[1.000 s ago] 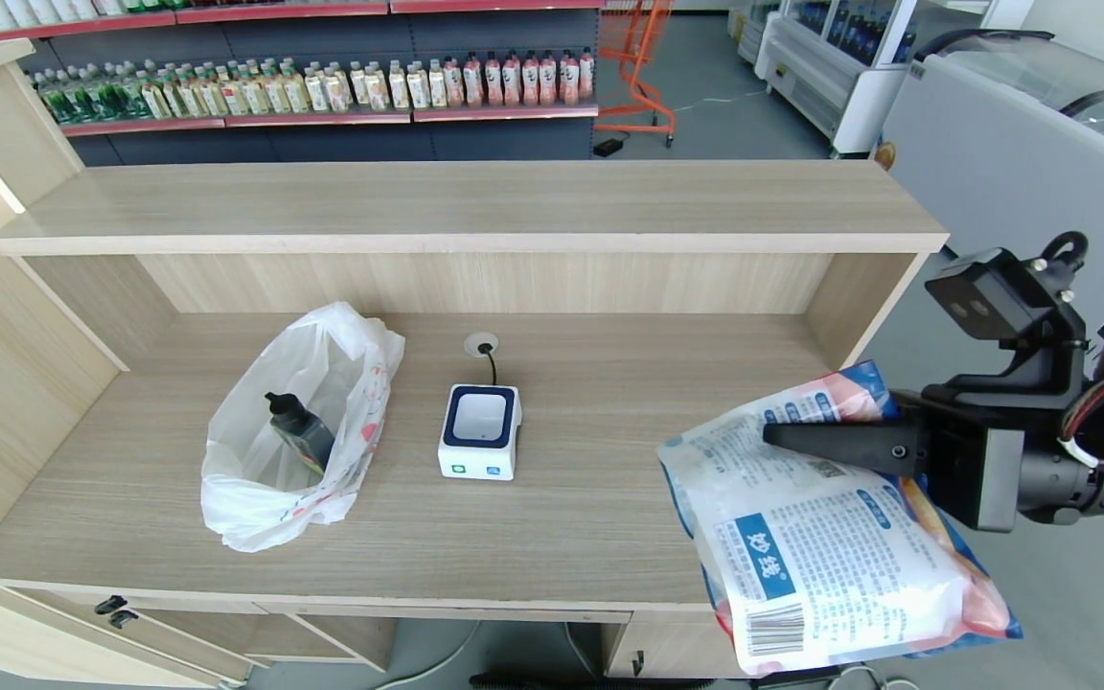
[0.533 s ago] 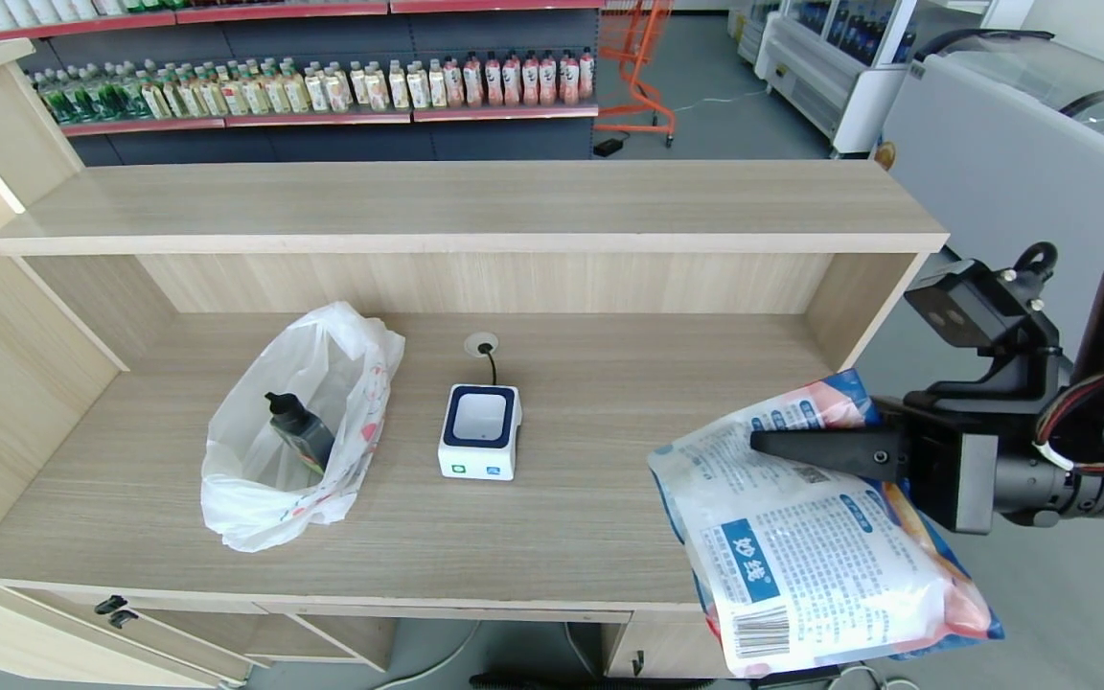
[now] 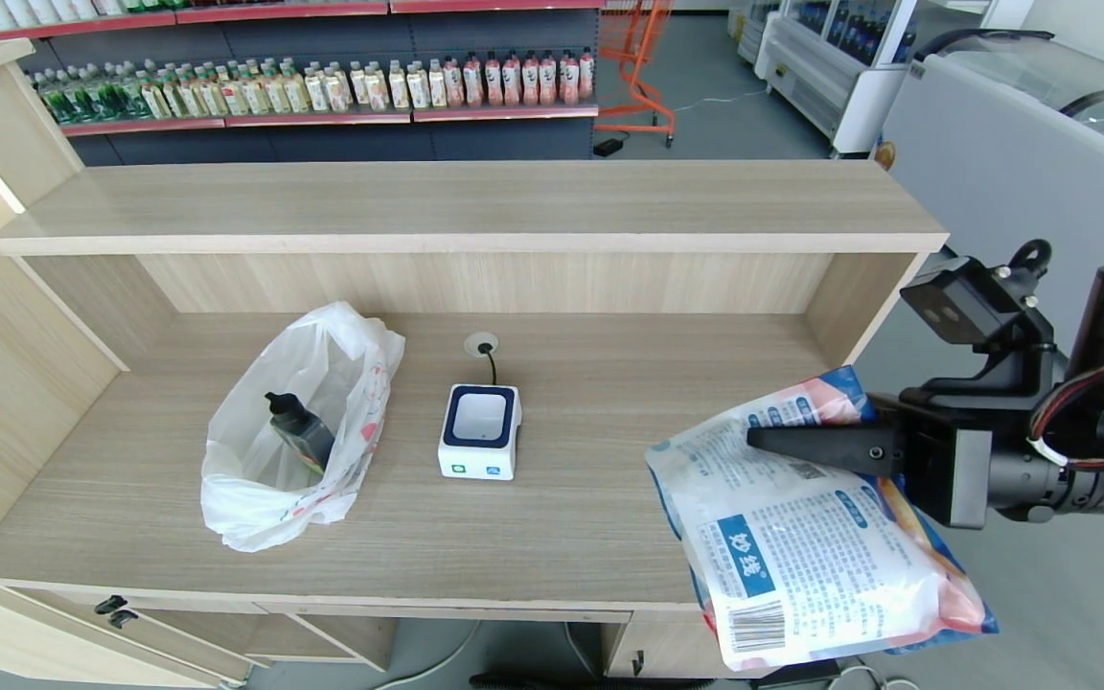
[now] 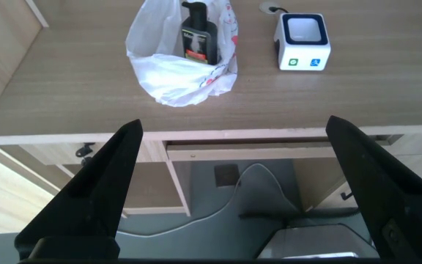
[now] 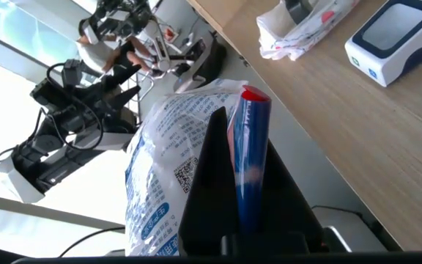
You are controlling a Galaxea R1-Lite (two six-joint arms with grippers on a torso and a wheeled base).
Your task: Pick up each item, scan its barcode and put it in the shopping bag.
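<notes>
At the right end of the wooden checkout counter, the right gripper holds a food packet clear of the surface. Its black fingers are clamped on the packet's upper edge, one on each face. The packet is white and blue with pink at the edges. It hangs tilted, partly over the counter's near right corner and partly off it. Its printed back faces up, and the barcode sits at the low, near end. From the right wrist view the packet shows its printed side, pinched between the two fingers.

The scanner, a small white box with a dark-framed window on top, stands in the middle of the counter, well to the left of the packet. A black cable runs from its far side to a round hole in the counter.

Left of the scanner lies the white plastic shopping bag, mouth open, with a dark bottle leaning inside it.

The left gripper hangs on the near side of the counter, outside its front edge, with its fingers spread wide and nothing between them.

Beyond the counter, store shelves carry rows of drink bottles.
</notes>
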